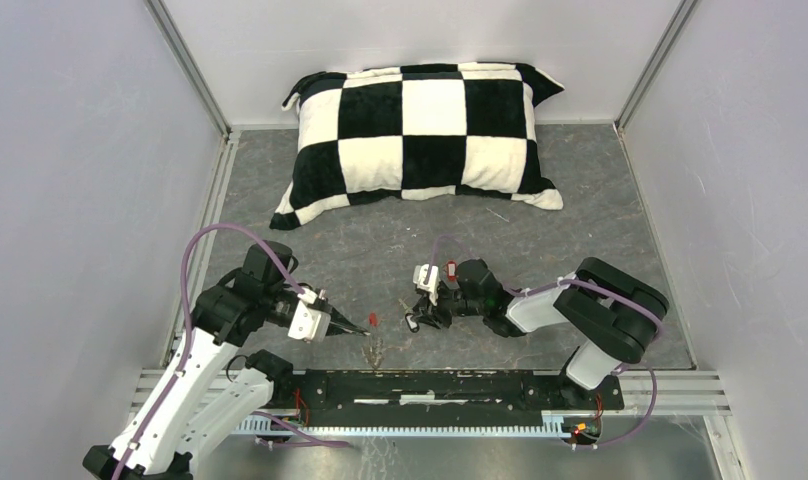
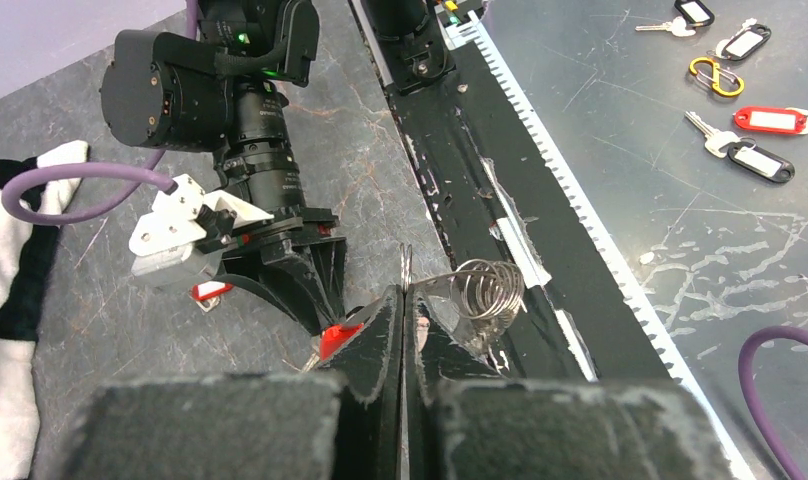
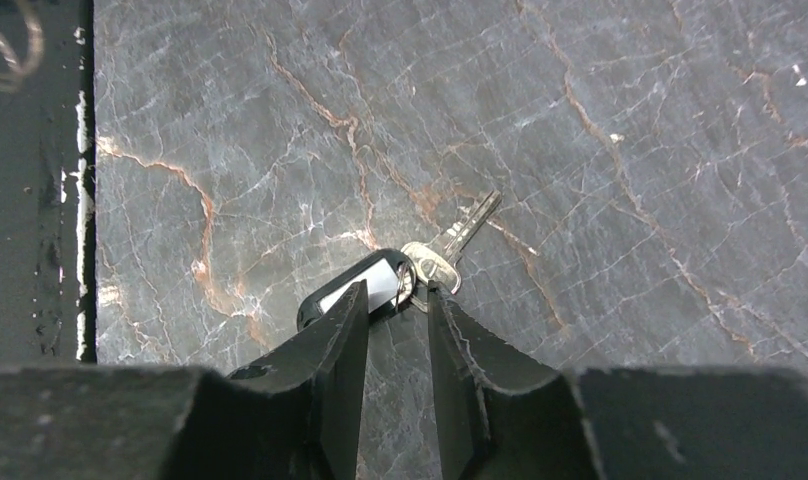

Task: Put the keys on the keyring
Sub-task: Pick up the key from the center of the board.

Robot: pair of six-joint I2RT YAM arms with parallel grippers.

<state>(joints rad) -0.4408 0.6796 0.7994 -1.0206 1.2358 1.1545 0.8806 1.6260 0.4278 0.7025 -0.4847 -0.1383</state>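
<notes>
My left gripper (image 2: 407, 295) is shut on the keyring's thin wire. The keyring's silvery coil (image 2: 488, 290) bulges to the right of the jaws and its red section (image 2: 338, 338) shows to their left. In the top view this gripper (image 1: 363, 332) hovers high near the table's front. The black-and-white-headed key (image 3: 365, 285) lies flat with its blade (image 3: 465, 232) pointing away. My right gripper (image 3: 398, 295) stands over it, jaws apart, astride the small link between head and blade. The red-headed key (image 2: 210, 291) lies on the table beneath the right wrist.
A checkered pillow (image 1: 425, 125) fills the back of the table. A black rail (image 1: 430, 385) runs along the front edge between the arm bases. Beyond it, on a scratched metal surface, lie several spare tagged keys (image 2: 770, 120) and a yellow carabiner (image 2: 715, 75).
</notes>
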